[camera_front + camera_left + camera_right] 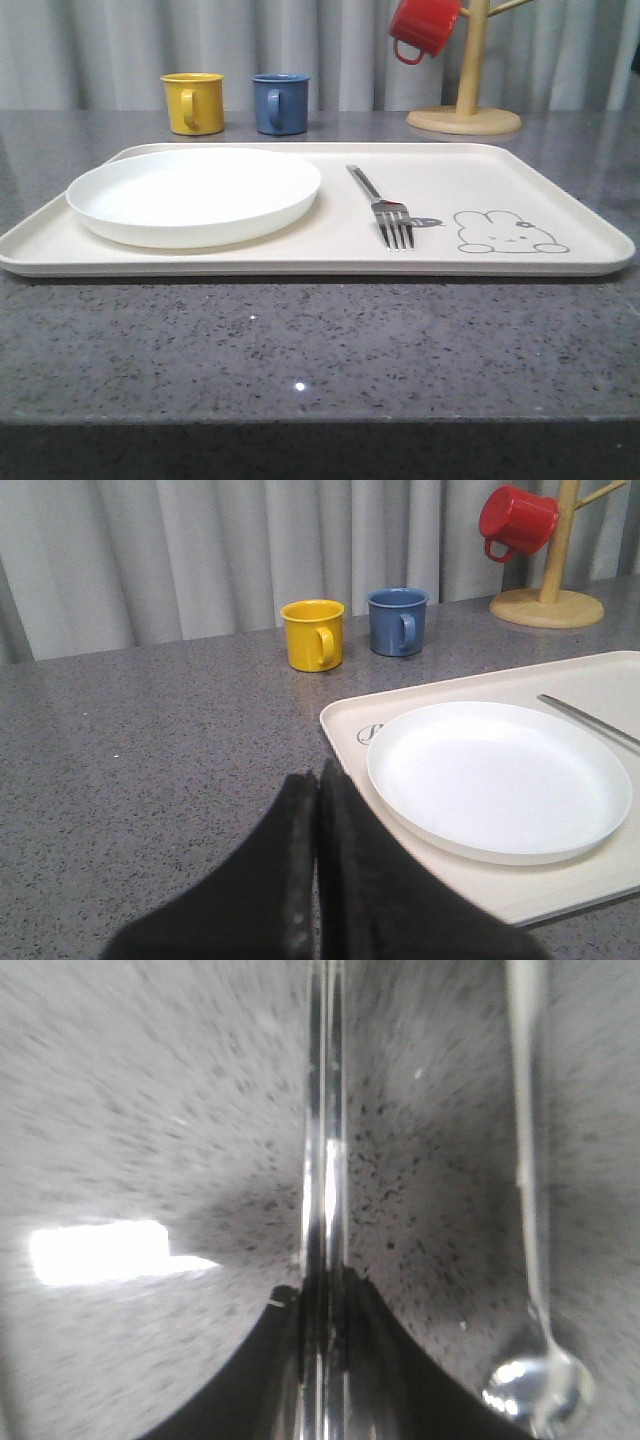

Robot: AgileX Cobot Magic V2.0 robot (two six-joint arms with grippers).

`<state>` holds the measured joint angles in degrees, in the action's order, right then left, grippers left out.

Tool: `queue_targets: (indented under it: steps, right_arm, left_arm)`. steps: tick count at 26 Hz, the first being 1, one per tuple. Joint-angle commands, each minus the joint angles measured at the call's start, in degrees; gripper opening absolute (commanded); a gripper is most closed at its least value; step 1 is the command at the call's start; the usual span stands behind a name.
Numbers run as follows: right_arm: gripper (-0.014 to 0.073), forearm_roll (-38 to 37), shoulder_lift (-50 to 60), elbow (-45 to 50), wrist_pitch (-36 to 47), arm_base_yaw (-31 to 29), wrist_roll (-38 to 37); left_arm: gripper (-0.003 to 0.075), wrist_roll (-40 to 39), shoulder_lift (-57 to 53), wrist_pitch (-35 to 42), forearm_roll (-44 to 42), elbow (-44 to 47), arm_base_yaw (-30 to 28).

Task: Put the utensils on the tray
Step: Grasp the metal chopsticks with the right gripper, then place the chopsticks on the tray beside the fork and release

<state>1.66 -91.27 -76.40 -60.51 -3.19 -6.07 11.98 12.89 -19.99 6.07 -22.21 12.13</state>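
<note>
The cream tray (560, 205) lies flat on the speckled grey counter (300, 350), and I place everything else by it; a round white plate (195, 195) sits on its left half, and the silver fork (385, 210) lies on its right half, just beside the plate, tines toward the near rim and close to the grey rabbit drawing (505, 232). Beyond the tray's far rim stand a yellow mug (193, 103) and a blue mug (280, 103) side by side; further right along that rim is a wooden mug tree (465, 95) with a red mug (422, 28) hanging from a peg.

The left gripper (316, 880) sits off the tray's left end over bare counter, its two dark fingers (270, 880) pressed together with nothing between them.

From the right wrist camera, the right gripper (322, 1350) is low over the counter, off the tray, its fingers closed on the pair of flat shiny chopsticks (325, 1140), which run straight out from the tips; the long-handled spoon (530, 1260) lies on the counter beside them, apart from them, its round bowl at the gripper end.
</note>
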Motion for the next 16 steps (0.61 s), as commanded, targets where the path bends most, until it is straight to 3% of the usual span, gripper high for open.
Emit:
queue_targets:
  steps: [1,11,16]
  right_arm:
    - [-0.0025,0.33,5.75,-3.40,-0.68,2.62,-2.45]
    - [-0.0025,0.38,1.79,-8.24,-1.36,21.91,-11.08]
    - [-0.0025,0.57,-3.66,-9.18,1.16,24.94,-17.36]
  left_arm:
    - [-0.0018,-0.49,0.57,4.74,0.76,-1.60,-0.04]
    - [-0.0018,-0.49,0.57,4.74,0.76,-1.60,-0.04]
    - [-0.0018,-0.49,0.57,4.74,0.76,-1.60,-0.04]
